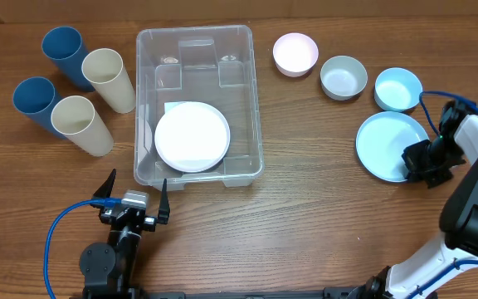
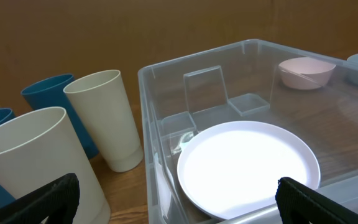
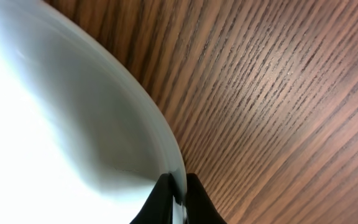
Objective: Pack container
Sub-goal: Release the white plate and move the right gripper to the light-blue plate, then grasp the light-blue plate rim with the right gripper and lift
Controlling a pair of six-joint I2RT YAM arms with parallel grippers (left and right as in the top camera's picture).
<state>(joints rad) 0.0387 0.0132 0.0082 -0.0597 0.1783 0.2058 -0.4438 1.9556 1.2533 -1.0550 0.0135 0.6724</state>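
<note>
At the right edge of the wooden bench (image 1: pixel 305 216), my right tool (image 1: pixel 426 162) pinches the rim of the light blue round plate (image 1: pixel 384 141). In the right wrist view its two dark fingers are pressed together on that rim, one on each side (image 3: pixel 178 199), with the plate (image 3: pixel 55 124) apparently flat on the wood.

The clear plastic rectangular container (image 1: pixel 256 100) sits mid-bench, well apart from that tool and off to its left. Its long axis runs from the near edge of the bench to the far one. A white round plate (image 1: pixel 192 137) already lies flat in the near end of it, over the white label.

My left tool (image 1: pixel 135 195) hangs just in front of the container's near wall, fingers spread wide and holding nothing. Its own camera looks over the wall (image 2: pixel 151 124) onto the white plate (image 2: pixel 247 165). That arm is the nearer one, but the right arm has the load.

I judge the coming move to be a lift and a long sideways carry leftward over the container's right rim. The open path runs nearer than the three small round bowls, pink (image 1: pixel 295 54), grey (image 1: pixel 343 77) and light blue (image 1: pixel 398 89). Four tall plastic cups, two blue and two cream (image 1: pixel 110 79), wait on the container's left side.
</note>
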